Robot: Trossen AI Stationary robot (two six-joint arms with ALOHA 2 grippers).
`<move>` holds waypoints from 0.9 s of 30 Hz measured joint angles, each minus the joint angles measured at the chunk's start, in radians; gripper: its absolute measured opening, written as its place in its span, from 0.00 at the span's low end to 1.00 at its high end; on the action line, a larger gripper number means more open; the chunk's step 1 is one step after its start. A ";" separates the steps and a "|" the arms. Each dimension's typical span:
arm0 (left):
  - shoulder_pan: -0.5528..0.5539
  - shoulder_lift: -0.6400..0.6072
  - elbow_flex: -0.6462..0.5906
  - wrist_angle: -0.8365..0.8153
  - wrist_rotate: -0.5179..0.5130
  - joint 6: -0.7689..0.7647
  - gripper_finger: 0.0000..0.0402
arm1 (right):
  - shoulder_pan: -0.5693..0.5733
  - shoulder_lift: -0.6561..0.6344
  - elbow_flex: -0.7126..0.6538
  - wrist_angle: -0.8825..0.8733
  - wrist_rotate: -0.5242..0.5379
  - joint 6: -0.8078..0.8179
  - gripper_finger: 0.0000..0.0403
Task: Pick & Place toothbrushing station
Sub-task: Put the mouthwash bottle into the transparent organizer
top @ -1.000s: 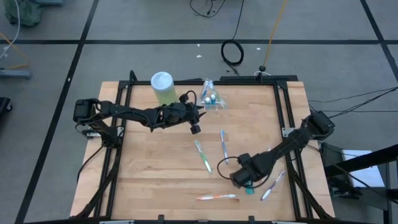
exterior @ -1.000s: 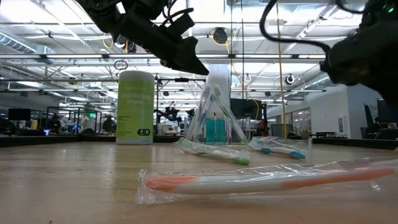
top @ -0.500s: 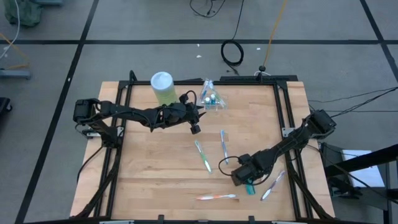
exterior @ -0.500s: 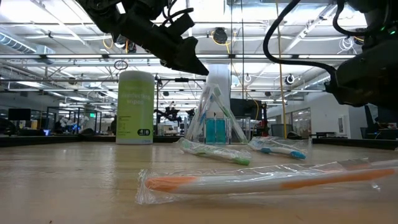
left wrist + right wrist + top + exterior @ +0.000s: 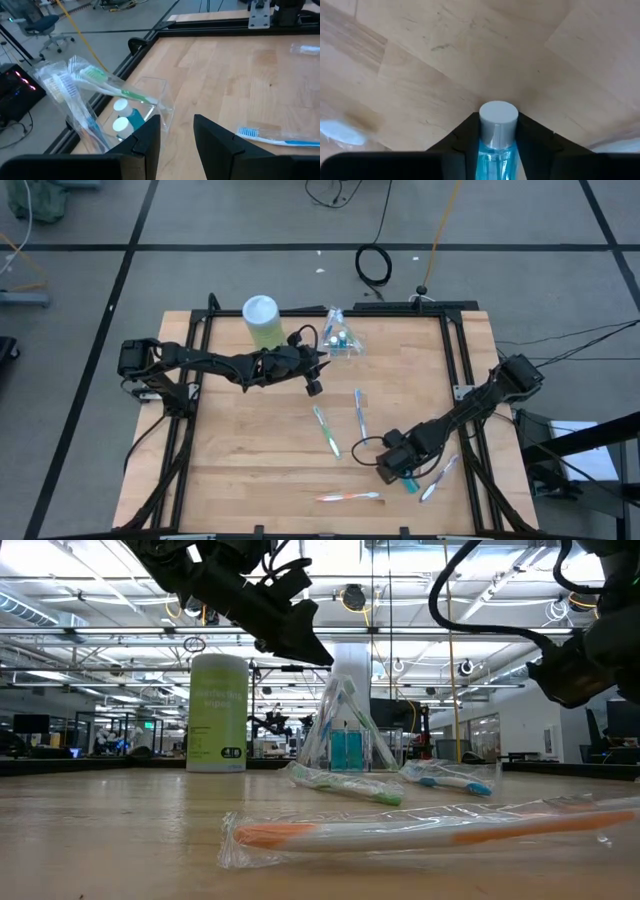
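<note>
The small blue tube [image 5: 496,145] sits clamped between my right gripper's [image 5: 398,471] fingers, low over the table's near right part. I should lift straight, keep it level, then carry it toward the clear holder [image 5: 340,337] below my left gripper [image 5: 313,387], which hangs empty, parted.
</note>
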 joint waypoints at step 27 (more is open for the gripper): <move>-0.030 0.000 0.000 -0.130 -0.001 -0.301 0.31 | -0.466 -0.393 0.000 0.334 0.531 -1.416 0.24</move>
